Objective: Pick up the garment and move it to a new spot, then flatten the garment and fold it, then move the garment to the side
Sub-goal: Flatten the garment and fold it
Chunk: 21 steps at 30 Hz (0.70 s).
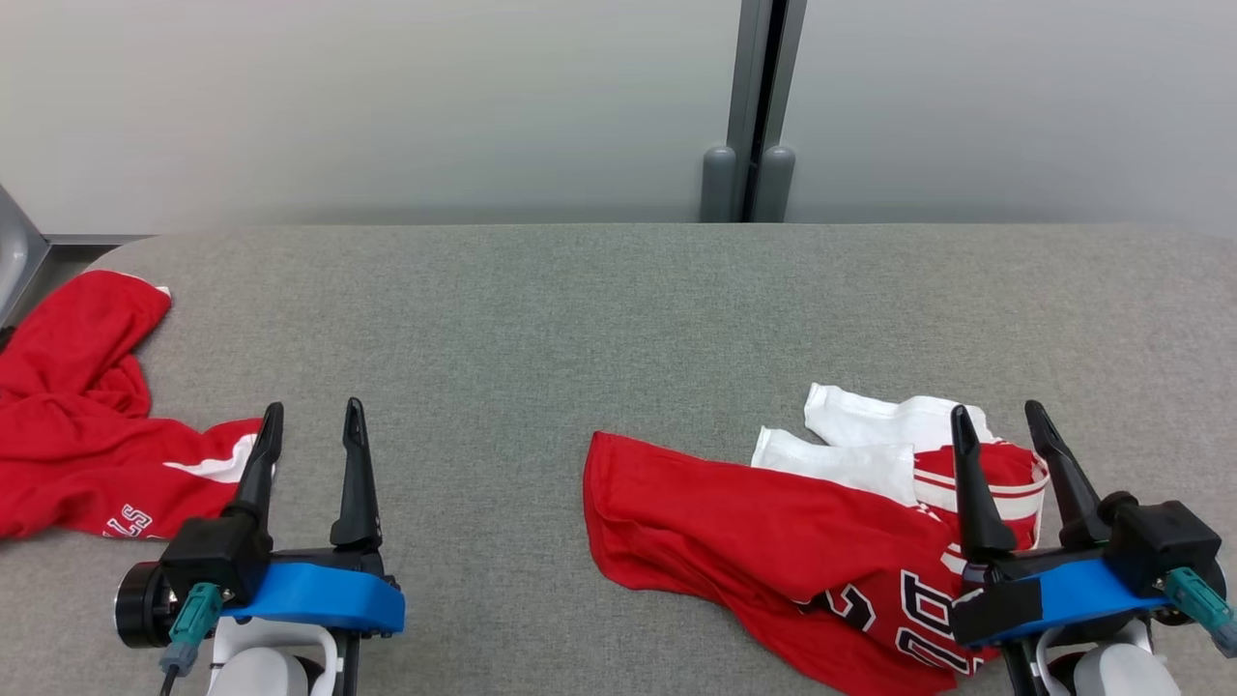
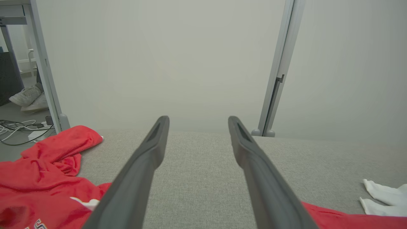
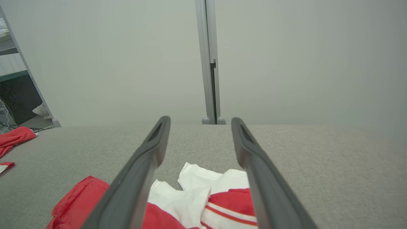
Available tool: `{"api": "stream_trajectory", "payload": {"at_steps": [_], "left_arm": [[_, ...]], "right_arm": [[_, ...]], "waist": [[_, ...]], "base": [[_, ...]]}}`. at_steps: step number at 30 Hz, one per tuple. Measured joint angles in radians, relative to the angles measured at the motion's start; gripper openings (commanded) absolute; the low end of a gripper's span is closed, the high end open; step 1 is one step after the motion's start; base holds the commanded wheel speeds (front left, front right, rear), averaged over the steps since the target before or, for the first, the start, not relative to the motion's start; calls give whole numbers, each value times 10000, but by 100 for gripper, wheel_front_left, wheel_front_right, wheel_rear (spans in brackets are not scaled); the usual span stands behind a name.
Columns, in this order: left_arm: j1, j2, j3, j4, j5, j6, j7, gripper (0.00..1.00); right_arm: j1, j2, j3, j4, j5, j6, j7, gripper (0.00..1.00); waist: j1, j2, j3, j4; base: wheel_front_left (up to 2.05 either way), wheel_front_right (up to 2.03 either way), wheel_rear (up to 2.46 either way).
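Note:
A red jersey with white sleeves and dark lettering (image 1: 754,532) lies crumpled on the grey table (image 1: 541,319) at the near right. My right gripper (image 1: 995,409) hovers open over its right part, nothing between the fingers. In the right wrist view the open right gripper (image 3: 200,118) points level toward the wall, the jersey's white sleeves (image 3: 197,197) low in view. A second red garment with white trim (image 1: 77,435) lies bunched at the table's left edge. My left gripper (image 1: 314,406) stands open just right of it, holding nothing. In the left wrist view the left gripper (image 2: 198,119) points across bare table, the red garment (image 2: 41,178) to its left.
A pale partition wall with a grey post (image 1: 759,116) stands behind the table. Bare grey tabletop stretches between the two garments and toward the back. Cables (image 2: 16,127) and shoes (image 2: 28,97) lie on the floor beyond the table's left edge.

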Motion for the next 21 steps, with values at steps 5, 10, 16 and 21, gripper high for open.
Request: {"api": "stream_trajectory", "payload": {"at_steps": [5, 10, 16, 21], "left_arm": [[-75, 8, -56, 81, 123, -13, 2, 100], [-788, 111, -504, 339, 378, -71, 2, 100], [-2079, 245, -1432, 1296, 479, -104, 2, 100], [-3109, 282, -2439, 2205, 161, -150, 374, 100]], "right_arm": [[-156, 6, 96, 163, 61, 0, -79, 100], [-355, 8, 165, 217, 59, 0, -102, 100], [-479, 13, 263, 249, 92, 0, -173, 100], [-569, 13, 215, 255, 146, 0, -188, 100]], "waist": [[0, 0, 69, -175], [0, 0, 215, -412], [0, 0, 473, -860], [0, 0, 800, -1235]], "base": [[0, 0, 0], [0, 0, 0], [0, 0, 0], [0, 0, 0]]}}
